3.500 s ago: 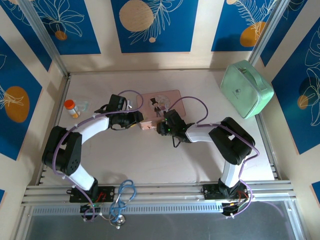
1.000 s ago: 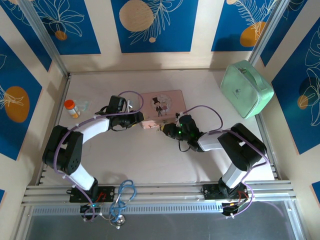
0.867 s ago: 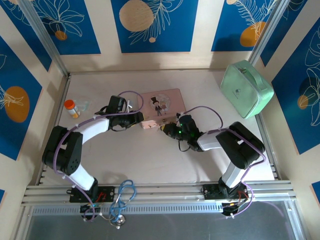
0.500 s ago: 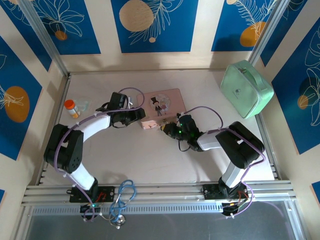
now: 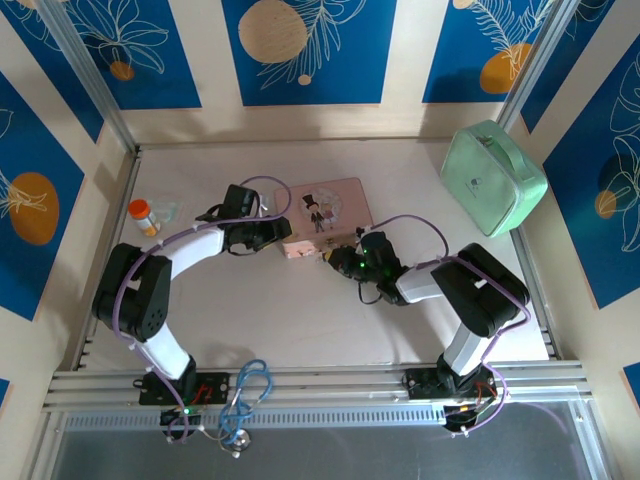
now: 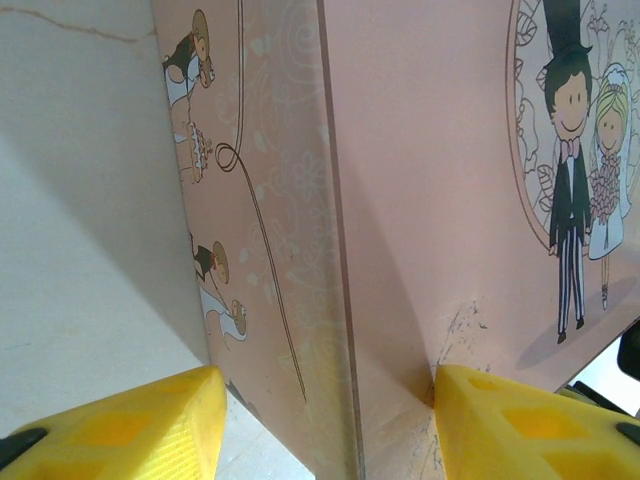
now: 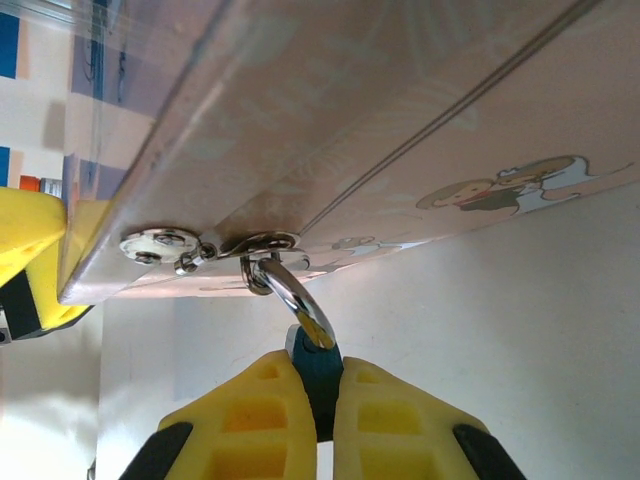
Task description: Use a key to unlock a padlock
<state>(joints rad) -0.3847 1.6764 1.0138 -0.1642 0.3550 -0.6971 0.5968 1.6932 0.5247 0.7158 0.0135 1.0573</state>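
The padlock [image 7: 316,362] hangs from the hasp [image 7: 255,243] on the near edge of the pink box [image 5: 340,195]. Its silvery shackle [image 7: 300,305] is threaded through the hasp ring. Your right tool [image 7: 318,388] pinches its teal body between the yellow pads.

Expect it to be light, hard and rigid, with a smooth painted body that can slip or twist in the pads. It probably swivels freely on that ring, so it needs holding firm before anything goes into it. Take it by the flat sides of the body. The present grip seems to bury the end opposite the shackle, where I judge the keyway to be, so leave that end clear.

The right wrist view gives you the shackle, ring and pinch up close. In the top view the lock is too small to read, but both arms can be seen meeting at the box's near edge on the table [image 5: 300,320].

The left wrist view shows your left tool [image 6: 320,425] spread wide astride a box edge. I cannot tell whether its pads press.
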